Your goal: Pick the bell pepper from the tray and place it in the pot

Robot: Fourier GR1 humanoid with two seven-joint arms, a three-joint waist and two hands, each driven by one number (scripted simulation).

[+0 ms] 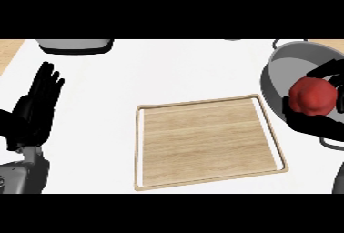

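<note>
1. The right robot hand [329, 72] curls round the bell pepper [313, 95], holding it over the inside of the pot [285, 68], right of the tray [201, 136].
2. The left robot hand [37, 102] rests open, far left.

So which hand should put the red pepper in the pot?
The right hand: its fingers are curled round the bell pepper, right over the pot. The left hand rests open to the left of the tray.
</note>
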